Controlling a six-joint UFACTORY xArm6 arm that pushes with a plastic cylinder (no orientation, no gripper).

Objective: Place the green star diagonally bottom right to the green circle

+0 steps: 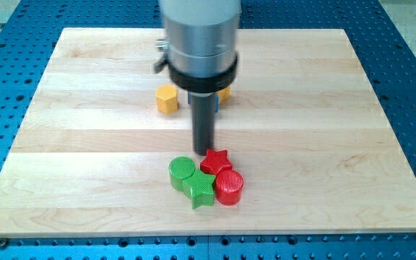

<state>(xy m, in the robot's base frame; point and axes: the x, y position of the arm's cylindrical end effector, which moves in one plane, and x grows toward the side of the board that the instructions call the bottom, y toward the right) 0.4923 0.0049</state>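
Near the wooden board's (85, 202) bottom edge, the green star block (202, 191) touches the green circle block (182, 170), red circle block (230, 186) and red star block (216, 161). My tip (204, 152) stands just above them; I have no jaws. Beyond sits a yellow hexagon block (167, 99).

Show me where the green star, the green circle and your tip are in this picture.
green star (201, 191), camera view, middle of its top face.
green circle (182, 170), camera view, middle of its top face.
my tip (204, 151), camera view, the rod's lower end.
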